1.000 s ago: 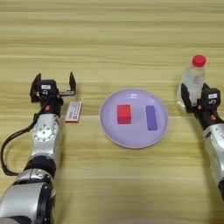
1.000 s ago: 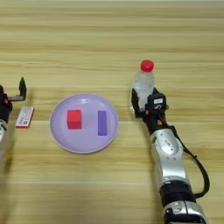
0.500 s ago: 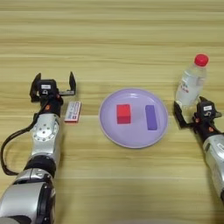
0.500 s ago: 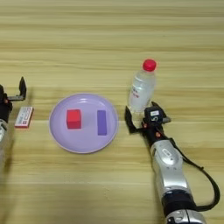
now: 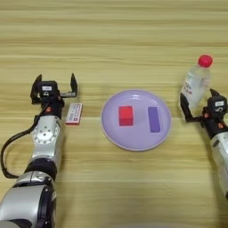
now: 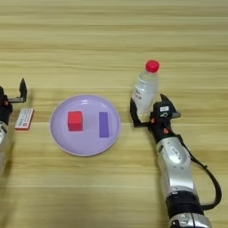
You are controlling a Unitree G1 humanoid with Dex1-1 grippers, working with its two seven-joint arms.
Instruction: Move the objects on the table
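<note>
A clear water bottle (image 6: 145, 89) with a red cap stands at the right of the wooden table (image 5: 116, 35). My right gripper (image 6: 149, 107) is open right at the bottle's base, with one finger on each side of its lower part. A red cube (image 5: 126, 116) lies on the lilac plate (image 5: 111, 129). A flat white pack with red edges (image 5: 74, 113) lies left of the plate. My left gripper (image 5: 54, 85) is open with nothing between its fingers, just behind and to the left of the pack.
A purple block (image 5: 153, 119) lies on the plate, to the right of the cube. A black cable (image 5: 9, 151) loops beside the left arm.
My right gripper, which was half closed around the bottle's lower part, now stands open at its base. The bottle stays in place. The left arm has not moved.
</note>
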